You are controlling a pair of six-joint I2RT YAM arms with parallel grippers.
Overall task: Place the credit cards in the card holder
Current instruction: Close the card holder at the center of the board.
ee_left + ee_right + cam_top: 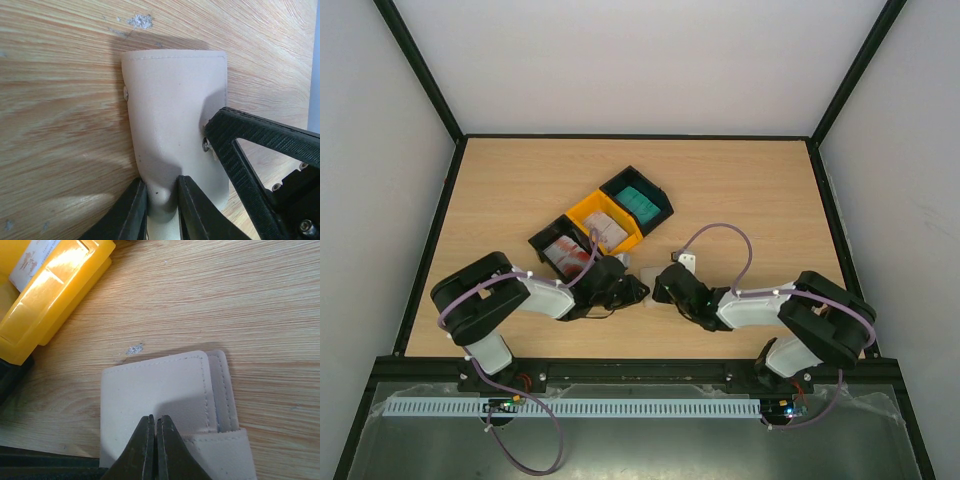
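Two claws meet on the closed card holder [175,115], which lies on the worktop [740,190] just beside the trays [65,285]. The left claw [162,192] pinches its near edge. The right claw [154,422] is clamped shut, tips on the flap. Opening it seems the step in hand; next, peel the flap up. Only the overhead view shows all the credit cards [570,255], in the trays.

Card holder [155,390]: plain beige, matching stitching. Table [750,200]: light wood grain, small white speck [134,348]. Near tray [545,230] black; its card [570,256] white with red blotches. Middle tray [582,205] yellow; whitish card [611,232]. Far tray [651,187] black; teal green card [642,202]. Left gripper [161,195], right gripper [154,422]: black. Arm cable [720,226] lilac.
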